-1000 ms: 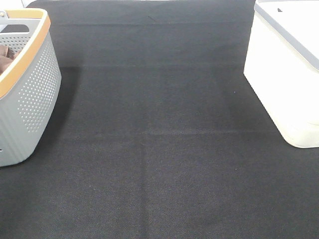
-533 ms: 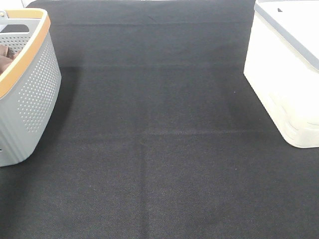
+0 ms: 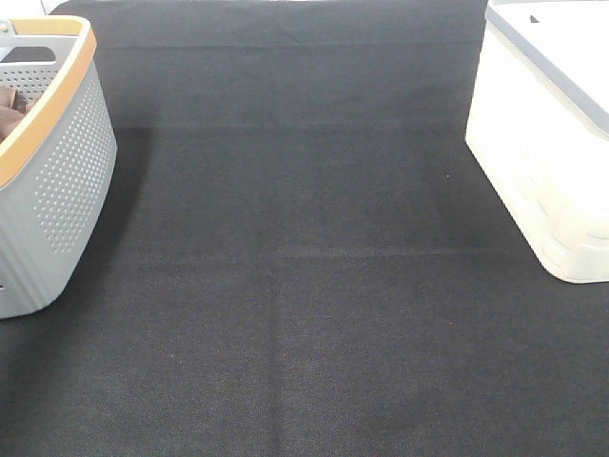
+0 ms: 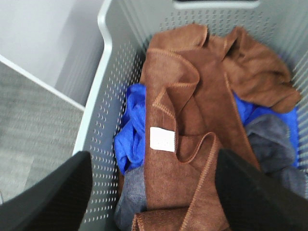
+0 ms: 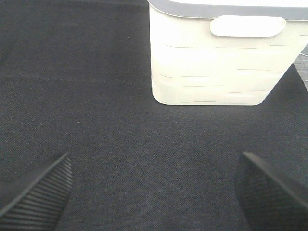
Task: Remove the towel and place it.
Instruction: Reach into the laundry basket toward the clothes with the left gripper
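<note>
The towel [image 4: 192, 110] is a reddish-brown terry cloth with a stitched hem and a small white tag [image 4: 162, 139]. It lies crumpled on top of other cloths inside the grey perforated basket [image 4: 98, 120]. My left gripper [image 4: 151, 202] hovers open above the basket, its two dark fingers [image 4: 48, 197] on either side of the towel and not touching it. In the exterior high view only a sliver of brown cloth [image 3: 8, 112] shows over the rim of the basket [image 3: 57, 181], and neither gripper appears. My right gripper [image 5: 154, 192] stands open over bare black table cloth.
A blue cloth [image 4: 132, 125] and a grey cloth [image 4: 276, 144] lie under the towel. A white bin with a grey rim [image 3: 542, 143] [image 5: 221, 62] stands at the table's right. The black table cover [image 3: 304, 286] stretches between basket and bin.
</note>
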Robot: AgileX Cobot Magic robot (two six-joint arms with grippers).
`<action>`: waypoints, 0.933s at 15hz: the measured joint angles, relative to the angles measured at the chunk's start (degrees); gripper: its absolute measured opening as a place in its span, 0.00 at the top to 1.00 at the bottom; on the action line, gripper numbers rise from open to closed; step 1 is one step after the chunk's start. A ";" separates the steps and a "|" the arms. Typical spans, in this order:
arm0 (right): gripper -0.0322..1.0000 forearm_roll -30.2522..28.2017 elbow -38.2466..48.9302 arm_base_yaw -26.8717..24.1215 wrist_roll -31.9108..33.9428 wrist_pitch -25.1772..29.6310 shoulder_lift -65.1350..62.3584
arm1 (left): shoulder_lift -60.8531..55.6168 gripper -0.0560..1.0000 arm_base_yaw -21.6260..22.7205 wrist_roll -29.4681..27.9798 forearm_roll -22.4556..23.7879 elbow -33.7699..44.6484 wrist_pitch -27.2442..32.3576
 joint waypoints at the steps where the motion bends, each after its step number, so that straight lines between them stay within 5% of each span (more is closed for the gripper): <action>1: 0.14 0.00 0.00 0.00 0.00 0.00 0.00 | 3.15 0.29 0.00 -0.17 0.29 -2.18 1.55; 7: 0.14 0.00 0.00 0.00 0.00 0.00 0.00 | 17.70 0.29 0.23 -0.34 0.80 -13.52 10.54; 14: 0.14 0.00 0.00 0.00 0.00 0.00 0.00 | 23.32 0.29 7.73 4.18 -11.52 -17.13 11.29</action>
